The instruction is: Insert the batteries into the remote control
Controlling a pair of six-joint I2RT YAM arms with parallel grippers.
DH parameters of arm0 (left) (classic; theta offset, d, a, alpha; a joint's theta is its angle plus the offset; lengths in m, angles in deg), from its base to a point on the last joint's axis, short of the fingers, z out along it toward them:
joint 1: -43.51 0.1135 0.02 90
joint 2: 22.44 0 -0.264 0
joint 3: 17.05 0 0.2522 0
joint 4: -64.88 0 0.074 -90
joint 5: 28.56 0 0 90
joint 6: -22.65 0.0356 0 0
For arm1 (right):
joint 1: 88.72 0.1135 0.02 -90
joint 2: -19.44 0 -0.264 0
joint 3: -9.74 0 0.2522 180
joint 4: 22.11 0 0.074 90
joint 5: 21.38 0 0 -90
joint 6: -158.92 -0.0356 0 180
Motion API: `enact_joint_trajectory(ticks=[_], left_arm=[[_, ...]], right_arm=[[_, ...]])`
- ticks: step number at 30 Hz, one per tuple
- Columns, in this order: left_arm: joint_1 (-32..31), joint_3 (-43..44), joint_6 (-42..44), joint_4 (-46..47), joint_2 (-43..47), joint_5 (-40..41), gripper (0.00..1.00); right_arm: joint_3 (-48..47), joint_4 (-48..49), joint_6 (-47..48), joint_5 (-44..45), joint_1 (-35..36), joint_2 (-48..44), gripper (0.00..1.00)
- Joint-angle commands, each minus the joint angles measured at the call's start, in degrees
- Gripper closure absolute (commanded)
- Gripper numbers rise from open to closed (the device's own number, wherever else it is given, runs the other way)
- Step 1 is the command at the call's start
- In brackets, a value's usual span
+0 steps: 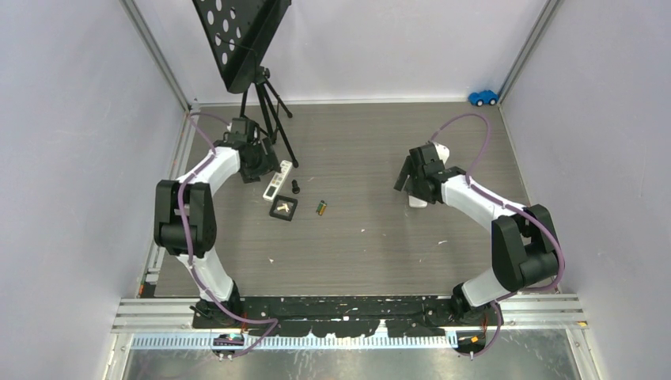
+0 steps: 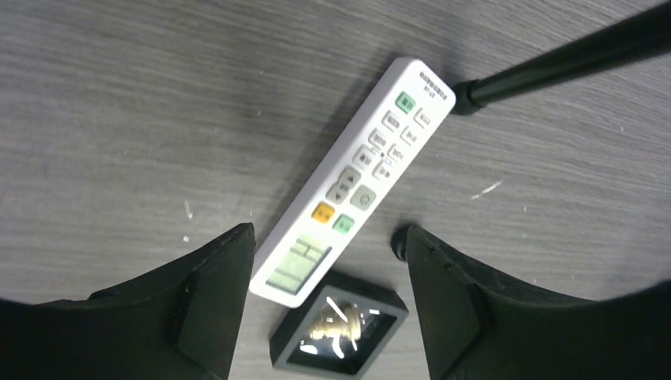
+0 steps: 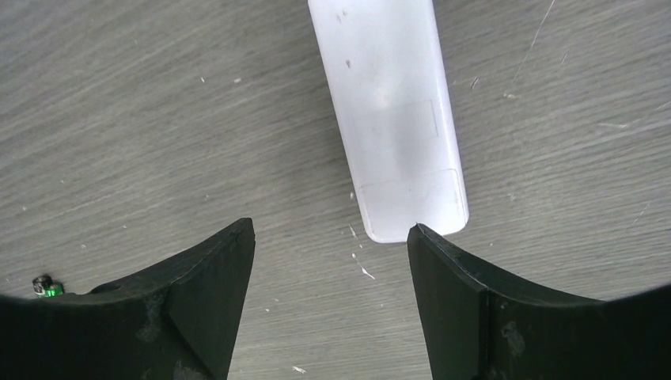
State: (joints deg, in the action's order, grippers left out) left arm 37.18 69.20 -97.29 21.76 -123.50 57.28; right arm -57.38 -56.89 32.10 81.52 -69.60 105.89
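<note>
A white remote control lies buttons up at the left, next to a tripod foot; it also shows in the left wrist view. My left gripper is open and empty, hovering over its display end. A small black flashlight-like object lies beside it, half hidden behind my finger in the left wrist view. Two green-yellow batteries lie further right, and show at the left edge of the right wrist view. A second white remote lies back up under my open, empty right gripper.
A small black square tray holding a brass-coloured part sits just near the left remote. A black tripod with a perforated panel stands at the back left; one leg touches the remote's end. A blue toy car sits at the back right.
</note>
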Motion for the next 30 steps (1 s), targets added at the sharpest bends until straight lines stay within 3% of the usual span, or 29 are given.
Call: enact_joint_trajectory(ticks=[1,9,18,22,30], left_arm=[[-1.32,-0.86,3.59,8.66,-2.99,1.97,0.27],[-3.30,-1.39,6.55,9.91,-6.39,3.70,0.27],[-5.15,-2.22,8.02,9.29,-8.56,8.87,0.35],[-6.07,-2.08,8.25,8.71,-8.43,10.47,0.44],[-6.42,-1.90,7.70,5.10,-7.01,15.41,0.75]], right_arm=[[1.01,2.07,-1.17,-1.94,-0.13,-2.69,0.25],[1.86,2.57,-1.36,-2.29,-0.13,-1.53,0.25],[1.94,3.02,-1.57,-3.41,-0.13,0.10,0.26],[2.19,3.05,-1.67,-3.58,-0.14,-0.02,0.26],[2.39,3.08,-2.07,-4.61,-0.13,-0.57,0.27]])
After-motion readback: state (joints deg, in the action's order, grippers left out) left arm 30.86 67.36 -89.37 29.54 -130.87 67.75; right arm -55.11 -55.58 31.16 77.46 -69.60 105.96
